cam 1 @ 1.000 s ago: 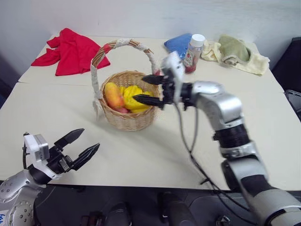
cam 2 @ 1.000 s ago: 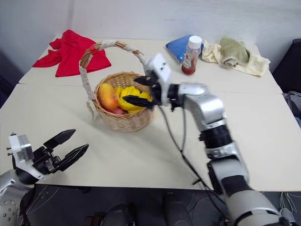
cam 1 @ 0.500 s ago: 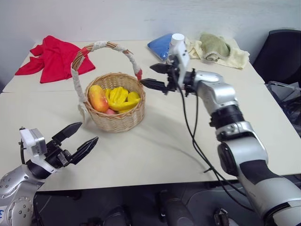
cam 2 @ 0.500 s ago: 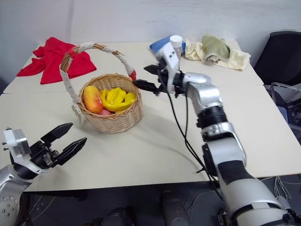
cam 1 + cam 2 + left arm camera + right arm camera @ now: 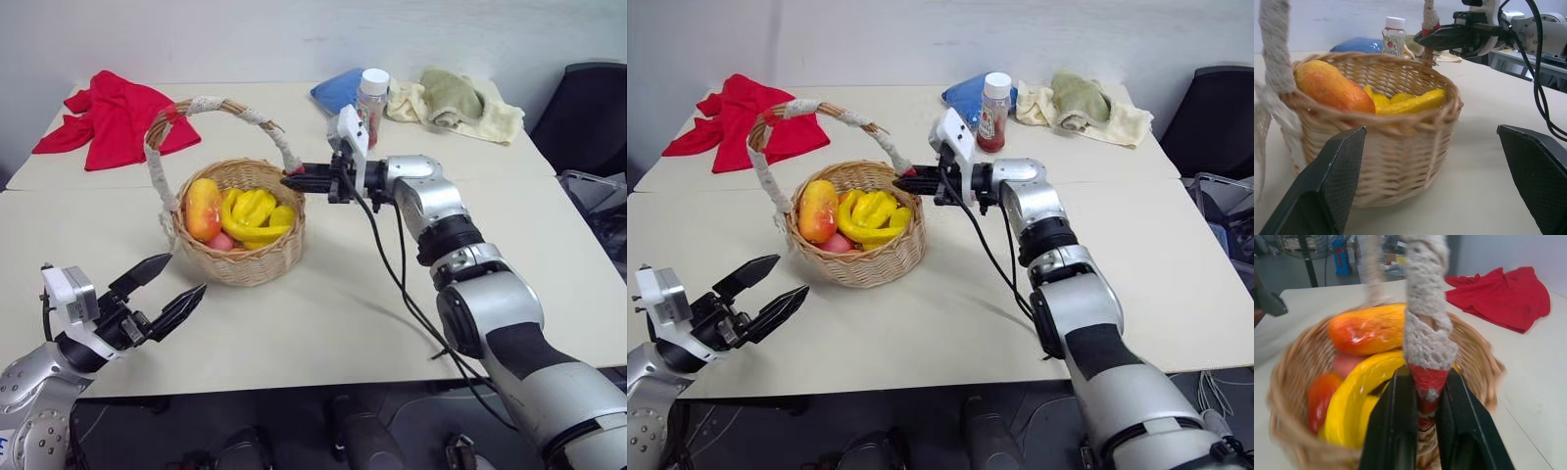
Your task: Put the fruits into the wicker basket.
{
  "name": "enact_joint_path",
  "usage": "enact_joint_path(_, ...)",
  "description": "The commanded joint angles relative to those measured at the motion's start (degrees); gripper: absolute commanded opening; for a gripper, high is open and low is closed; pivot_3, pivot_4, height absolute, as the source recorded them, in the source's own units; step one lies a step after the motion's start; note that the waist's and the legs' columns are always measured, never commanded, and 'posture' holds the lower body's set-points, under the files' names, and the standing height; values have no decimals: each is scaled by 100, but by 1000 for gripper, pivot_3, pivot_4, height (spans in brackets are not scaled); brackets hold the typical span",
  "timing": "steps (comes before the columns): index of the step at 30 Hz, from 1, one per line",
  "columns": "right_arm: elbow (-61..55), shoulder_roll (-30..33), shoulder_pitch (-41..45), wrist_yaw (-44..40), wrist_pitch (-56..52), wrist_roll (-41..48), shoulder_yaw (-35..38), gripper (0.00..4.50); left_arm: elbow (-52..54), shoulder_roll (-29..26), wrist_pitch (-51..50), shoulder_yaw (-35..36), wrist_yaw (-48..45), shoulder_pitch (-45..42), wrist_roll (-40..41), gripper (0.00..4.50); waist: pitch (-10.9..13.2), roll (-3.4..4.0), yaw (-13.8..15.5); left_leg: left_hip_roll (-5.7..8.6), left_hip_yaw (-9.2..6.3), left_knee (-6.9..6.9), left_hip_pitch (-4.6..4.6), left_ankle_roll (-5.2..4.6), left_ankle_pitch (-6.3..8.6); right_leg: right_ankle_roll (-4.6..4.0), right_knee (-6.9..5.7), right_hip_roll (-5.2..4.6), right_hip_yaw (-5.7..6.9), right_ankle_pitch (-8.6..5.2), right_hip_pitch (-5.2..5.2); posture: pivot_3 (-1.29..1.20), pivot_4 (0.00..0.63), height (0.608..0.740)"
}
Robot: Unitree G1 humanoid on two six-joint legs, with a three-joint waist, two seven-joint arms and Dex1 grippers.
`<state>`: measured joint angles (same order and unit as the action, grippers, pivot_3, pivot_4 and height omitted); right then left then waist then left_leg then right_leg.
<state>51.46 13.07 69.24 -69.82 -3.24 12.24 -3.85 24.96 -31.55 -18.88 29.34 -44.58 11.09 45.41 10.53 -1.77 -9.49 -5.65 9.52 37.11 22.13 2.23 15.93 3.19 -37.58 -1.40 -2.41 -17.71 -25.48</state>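
The wicker basket (image 5: 243, 266) stands mid-table, its cloth-wrapped handle (image 5: 211, 106) arching over it. Inside lie the fruits: an orange-red mango (image 5: 202, 208), a yellow banana (image 5: 257, 217) and a red piece (image 5: 221, 241). My right gripper (image 5: 291, 179) reaches in level from the right and is shut on the handle's red band where it meets the rim; the right wrist view shows a finger (image 5: 1393, 431) on each side of that band (image 5: 1426, 379). Near the table's front left edge my left gripper (image 5: 176, 284) is open and holds nothing, pointing toward the basket (image 5: 1396, 161).
At the back lie a red cloth (image 5: 113, 113), a blue cloth (image 5: 338, 90), a red-labelled bottle (image 5: 372, 93) and a yellow-green towel (image 5: 456, 103). A black chair (image 5: 588, 108) stands at the right. A black cable (image 5: 402, 294) trails from my right arm across the table.
My right gripper was open beside the basket; it has moved in to the handle's base and shut on it. The left gripper has stayed put. The camera view has shifted.
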Motion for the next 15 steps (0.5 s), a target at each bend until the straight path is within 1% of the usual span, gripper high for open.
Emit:
enact_joint_path(1, -1635, 370, -614, -137, -501, 369, 200, 111, 74, -92, 2, -99, -44, -150, 44, 4500, 0, 0, 40, 0, -6, 0, 2, 0, 0, 0, -1, -3, 3, 0, 0, 0, 150, 740)
enact_joint_path(3, -3035, 671, -1235, -31, -1218, 858, 433, 111, -5, -124, -13, -224, -102, -287, 31, 4500, 0, 0, 105, 0, -8, 0, 4, -1, -1, 0, 0, -5, 4, 0, 1, 0, 150, 740)
enact_joint_path(5, -4294, 1001, -1807, 312, -1933, 1350, 821, 111, -125, -165, -36, -367, -173, -475, 19, 4500, 1, -1, 187, -1, -11, 0, 7, -1, 0, 2, 2, -5, 6, -1, 0, 0, 150, 740)
enact_joint_path(7, -5130, 1304, -2246, 788, -2340, 1533, 1174, 111, -256, -204, -58, -493, -259, -658, 7, 4500, 3, 1, 219, 0, -17, 0, 13, 0, 0, 3, 6, -5, 12, -2, 0, 0, 150, 740)
enact_joint_path(9, -5718, 1612, -2626, 1338, -2627, 1593, 1631, 111, -411, -253, -80, -650, -374, -879, -20, 4500, 3, 0, 245, 13, -14, 2, 10, -1, 0, 3, 6, -4, 11, -2, 0, 0, 150, 740)
enact_joint_path(11, -6187, 1919, -3037, 1810, -2907, 1753, 2248, 111, -563, -285, -117, -858, -499, -1154, -48, 4500, 3, 0, 281, 20, -15, 2, 8, -1, 0, 3, 5, -4, 12, -1, 0, 0, 150, 740)
enact_joint_path(13, -6475, 2208, -3525, 2159, -2955, 1789, 2840, 111, -706, -286, -144, -1094, -625, -1456, -75, 4500, 3, -2, 329, 26, -21, -1, 6, -1, 0, 3, 5, -5, 12, -1, 1, 0, 150, 740)
enact_joint_path(15, -6570, 2437, -4063, 2419, -2807, 1630, 3327, 111, -817, -280, -160, -1412, -818, -1759, -169, 4500, 3, -3, 376, 32, -21, -2, 6, -3, -1, 3, 5, -5, 10, -1, 2, 0, 150, 740)
